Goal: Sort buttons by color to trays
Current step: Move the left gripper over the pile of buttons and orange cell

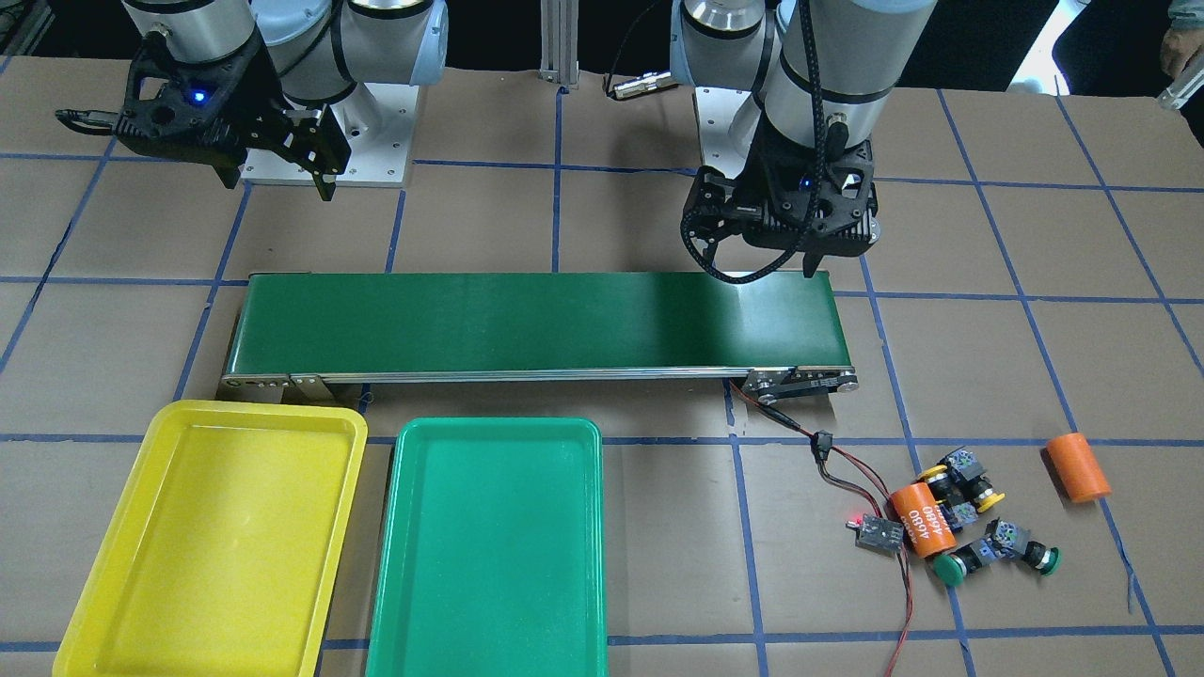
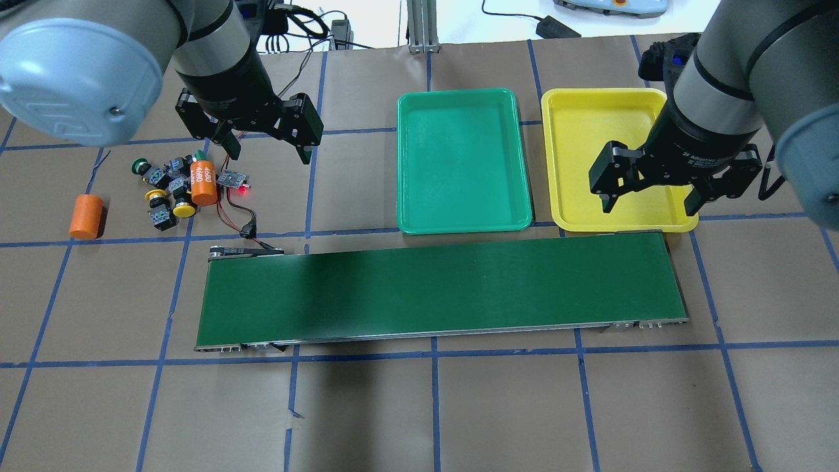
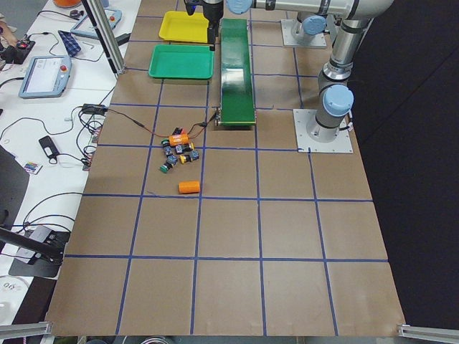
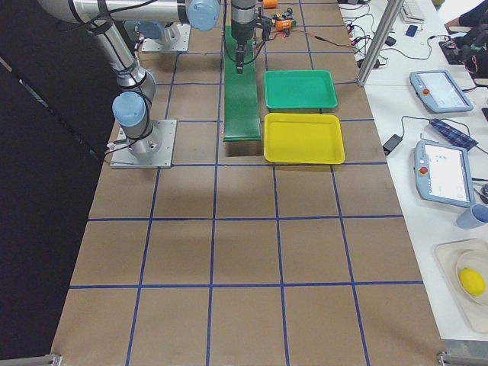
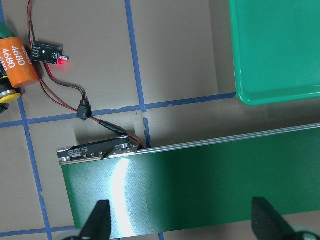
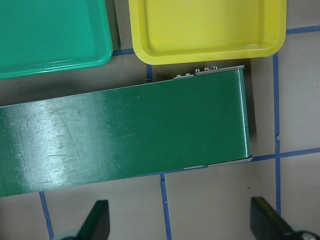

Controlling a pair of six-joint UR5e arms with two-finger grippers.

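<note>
Four buttons (image 1: pixel 978 517) lie in a cluster on the table, two with yellow caps (image 2: pixel 185 210) and two with green caps (image 2: pixel 139 166). One yellow cap shows at the left wrist view's edge (image 5: pixel 5 97). The yellow tray (image 1: pixel 263 411) and the green tray (image 1: pixel 499 425) lie side by side, both empty. My left gripper (image 2: pixel 267 149) is open and empty, high over the conveyor's end near the buttons. My right gripper (image 2: pixel 649 200) is open and empty, high over the conveyor's other end.
A long dark-green conveyor belt (image 1: pixel 536 324) lies across the middle. An orange cylinder (image 1: pixel 922 520) lies among the buttons, another (image 1: pixel 1078 467) lies apart. A small black circuit board (image 1: pixel 879 534) with red wires runs to the conveyor's end.
</note>
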